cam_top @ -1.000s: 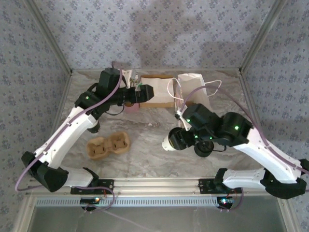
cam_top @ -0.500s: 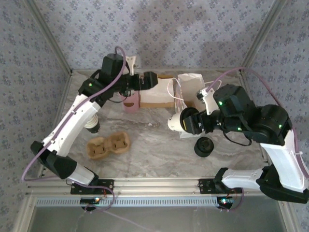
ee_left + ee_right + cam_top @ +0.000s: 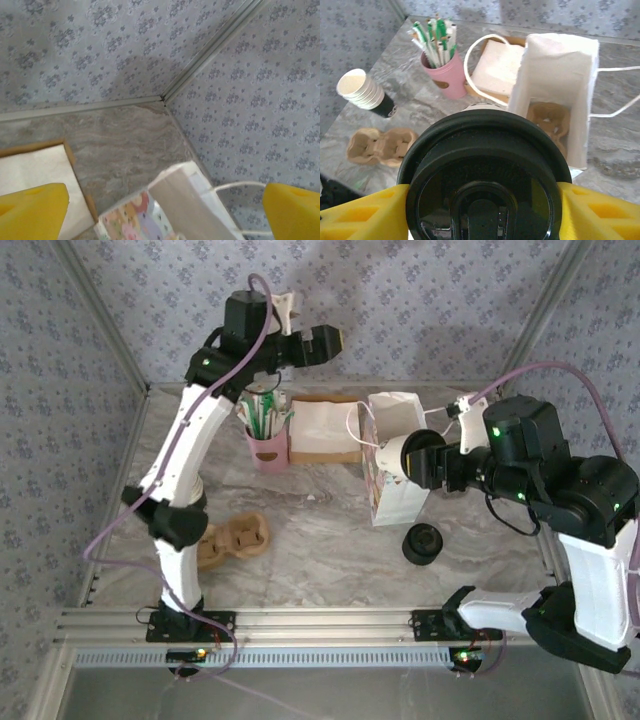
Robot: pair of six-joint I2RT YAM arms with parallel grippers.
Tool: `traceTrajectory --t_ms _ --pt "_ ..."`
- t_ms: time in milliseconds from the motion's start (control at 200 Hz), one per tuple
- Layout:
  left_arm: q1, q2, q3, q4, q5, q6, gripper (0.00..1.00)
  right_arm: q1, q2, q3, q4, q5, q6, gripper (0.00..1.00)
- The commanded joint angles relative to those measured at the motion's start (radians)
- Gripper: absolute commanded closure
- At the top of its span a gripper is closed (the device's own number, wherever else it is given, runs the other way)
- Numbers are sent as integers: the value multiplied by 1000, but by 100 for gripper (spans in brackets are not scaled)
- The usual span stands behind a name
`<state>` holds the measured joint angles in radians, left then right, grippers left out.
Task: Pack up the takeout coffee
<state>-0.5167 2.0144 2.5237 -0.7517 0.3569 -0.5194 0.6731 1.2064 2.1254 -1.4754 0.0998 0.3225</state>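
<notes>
Marble table point(image 3: 300, 535), takeout coffee point(image 3: 484, 165) in right gripper point(image 3: 482, 212)

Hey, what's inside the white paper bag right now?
A brown pulp cup carrier lies at the bottom of the bag. Its near edge is hidden by the bag wall and the lid of the takeout coffee.

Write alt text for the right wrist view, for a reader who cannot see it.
The right gripper holds a cream paper cup with a round black plastic lid, close to the camera. Beyond it stands an open white paper bag with a brown pulp cup carrier inside.
</notes>
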Motion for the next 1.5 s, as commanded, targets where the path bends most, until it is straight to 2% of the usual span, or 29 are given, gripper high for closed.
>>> traceTrajectory --t_ms 0,85,140,340,570,874,1179,1494 --pt "11 144 213 -55 56 14 1 -49 16 16 29 31 -20 31" --pt "15 277 384 -44 97 -8 1 -89 43 15 34 25 -28 31" --pt "20 338 432 -6 121 -27 1 -111 65 16 33 25 -32 31" --pt "22 429 377 189 169 -65 1 -201 148 24 19 8 -42 31" --pt "10 536 373 319 237 -120 1 -261 252 51 -34 -25 -59 32" --pt "-9 603 369 374 310 -137 1 -268 380 97 -128 -2 -84 33" --pt "-20 623 356 416 368 -176 1 -224 481 105 -171 42 -89 33" --pt "-37 627 333 427 401 -185 1 -212 538 90 -209 62 -91 33"
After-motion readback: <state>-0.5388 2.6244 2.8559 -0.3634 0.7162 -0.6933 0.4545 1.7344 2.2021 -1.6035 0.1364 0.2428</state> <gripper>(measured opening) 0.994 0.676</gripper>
